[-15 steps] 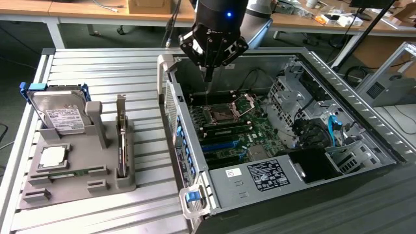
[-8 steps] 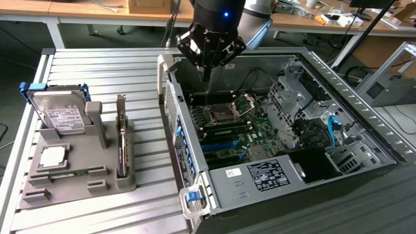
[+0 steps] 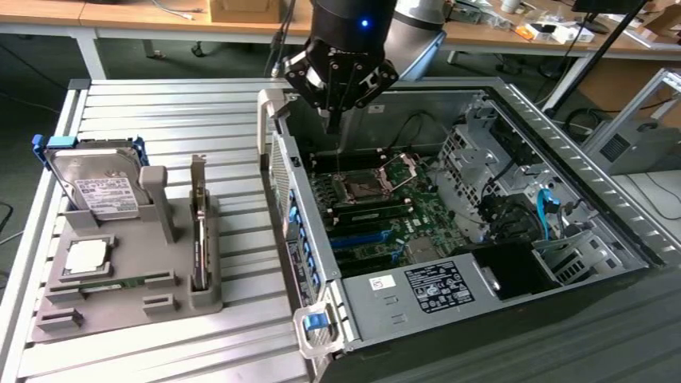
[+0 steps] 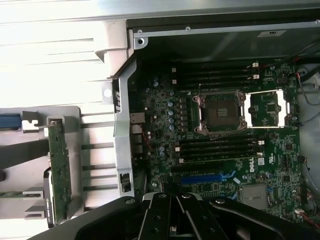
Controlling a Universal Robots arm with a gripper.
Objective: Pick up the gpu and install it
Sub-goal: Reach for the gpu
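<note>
The gpu point(image 3: 198, 235) is a thin dark card standing on edge in a slot of the grey holder point(image 3: 127, 299) on the exterior view's left, its silver bracket at the far end. The wrist view shows the gpu point(image 4: 59, 170) edge-on as a green board. My gripper point(image 3: 333, 121) hangs over the motherboard's left part in the open computer case point(image 3: 426, 295), well apart from the card. Its fingers point(image 4: 159, 212) point down at the motherboard, pressed together with nothing between them. The gripper point(image 4: 172, 202) is above the blue expansion slot point(image 4: 207, 177).
A boxy hard drive point(image 3: 96, 187) with a blue frame and a small square chip point(image 3: 85, 255) share the holder. Inside the case are the open CPU socket point(image 4: 220, 112), memory slots, cables and drive cages. The case wall point(image 3: 279, 175) stands between holder and motherboard.
</note>
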